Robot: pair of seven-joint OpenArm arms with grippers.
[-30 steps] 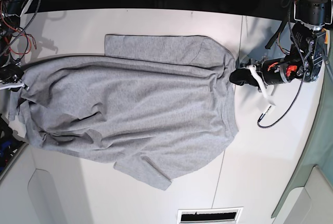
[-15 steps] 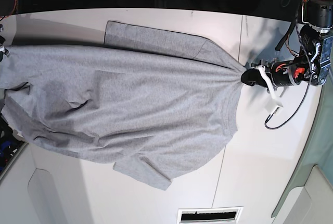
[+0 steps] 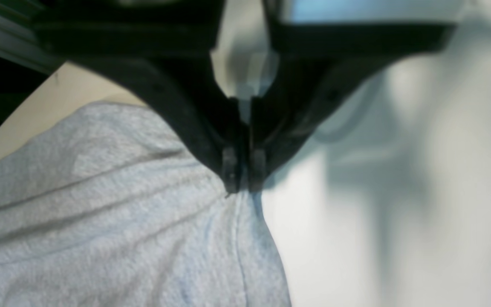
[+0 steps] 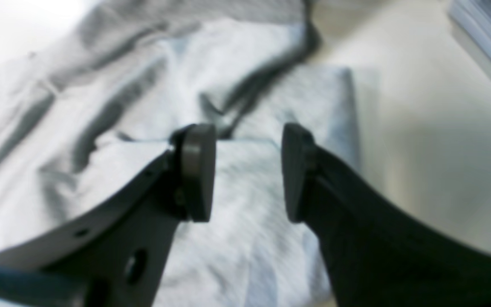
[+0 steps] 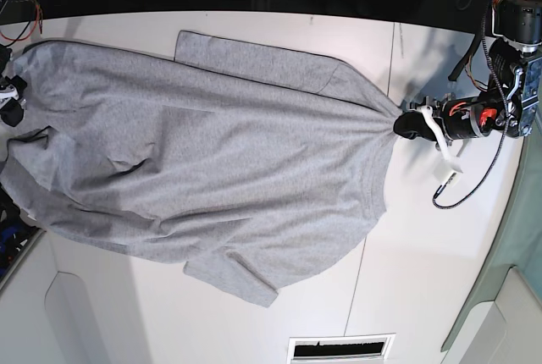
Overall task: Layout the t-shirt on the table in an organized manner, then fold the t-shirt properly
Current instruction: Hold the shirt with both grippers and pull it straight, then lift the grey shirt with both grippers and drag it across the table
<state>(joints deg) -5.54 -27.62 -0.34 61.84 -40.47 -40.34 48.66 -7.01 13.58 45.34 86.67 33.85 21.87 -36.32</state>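
I am in the laying-out step: the t-shirt [image 5: 212,161] is spread across the table [image 5: 423,279] but not yet flat enough to fold. My left gripper [image 3: 242,177] is pinched tight on a point of the shirt's edge, on the side nearest the table's dark seam, and the cloth fans out from that pinch in taut ridges. My right gripper [image 4: 247,170] stands parted at the far end of the shirt from that seam, its pads [image 4: 196,170] hovering over rumpled fabric with nothing between them; in the base view it sits just at the shirt's far edge [image 5: 10,97].

I judge the next move calls for a fresh hold at that loose end, then an even pull against my left so the creases go out.

The shirt is plain heather grey on the side showing, no lettering visible. One sleeve lies flat along the table's back edge, the other juts toward the front, and the body carries soft folds near my right.
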